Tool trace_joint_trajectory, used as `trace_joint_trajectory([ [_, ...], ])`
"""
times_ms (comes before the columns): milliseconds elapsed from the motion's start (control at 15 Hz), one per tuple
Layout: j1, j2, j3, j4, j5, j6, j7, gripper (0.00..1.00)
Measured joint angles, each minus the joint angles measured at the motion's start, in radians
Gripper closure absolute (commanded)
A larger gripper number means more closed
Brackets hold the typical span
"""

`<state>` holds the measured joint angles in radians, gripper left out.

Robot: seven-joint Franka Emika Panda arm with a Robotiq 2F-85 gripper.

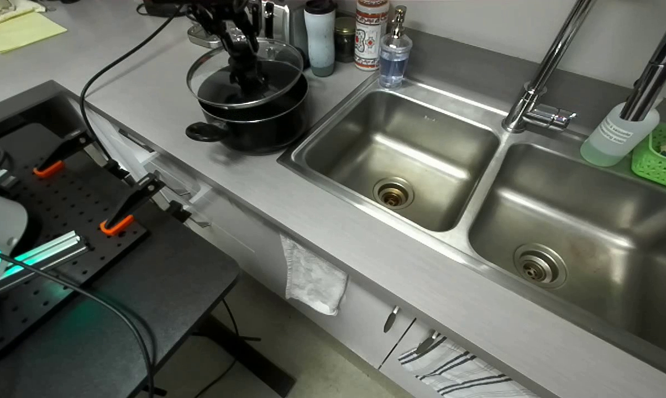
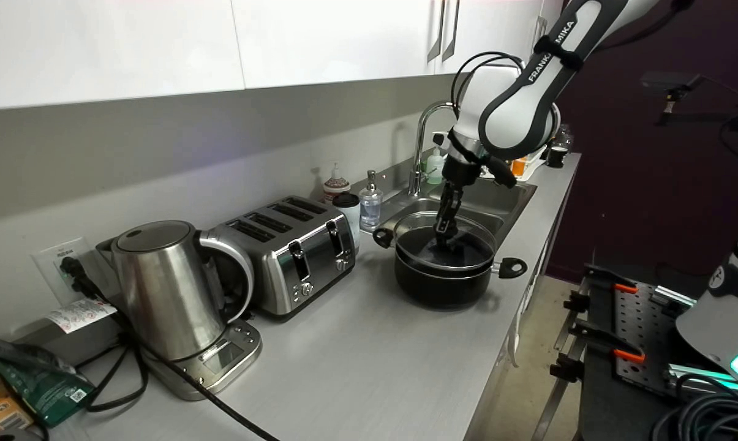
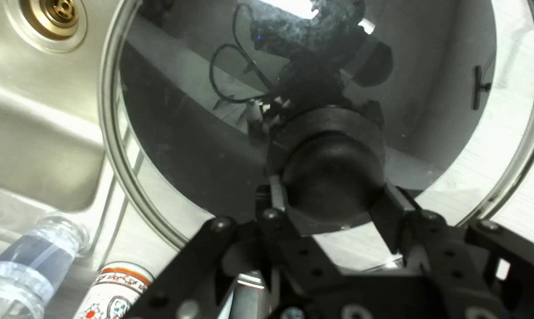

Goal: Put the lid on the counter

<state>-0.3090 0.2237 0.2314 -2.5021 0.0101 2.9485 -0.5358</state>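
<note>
1. Nearest the camera in the wrist view, the gripper (image 3: 337,197) is found with its fingers (image 3: 277,195) set against opposite sides of the black knob (image 3: 333,164); by all appearance, the knob is clamped between them.
2. The lid (image 3: 222,155) is held by that knob over the black pot (image 1: 261,132), roughly level. In an exterior view a gap is noted between the lid and the pot along the front; whether the back is touching cannot be told.
3. Handling is judged as follows: stiff, of modest weight, and fragile at the edge if knocked. The surface is likely slippery, so the knob is rated the proper place of hold. Some tipping about that small grip should be expected if the rim (image 3: 107,93) is caught on the pot's handle (image 1: 206,131).
4. Appearance is recorded as a round, shallow dome of see-through glass, bounded by thin, shiny metal. The arm (image 2: 515,122) is mirrored in it, and the pot's dark inside seems to be shown through it.
5. Placement on the counter (image 2: 356,367) has not yet been made. By judgement, a raised carry away from the sink (image 1: 481,190) and a slow, flat lowering in front of the toaster (image 2: 316,263) are called for.
</note>
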Motion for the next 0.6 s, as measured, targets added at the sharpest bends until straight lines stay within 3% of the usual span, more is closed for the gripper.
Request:
trace_joint_trajectory([
  [600, 0.051, -0.123, 0.068, -0.065, 0.007, 0.000, 0.000, 0.76],
])
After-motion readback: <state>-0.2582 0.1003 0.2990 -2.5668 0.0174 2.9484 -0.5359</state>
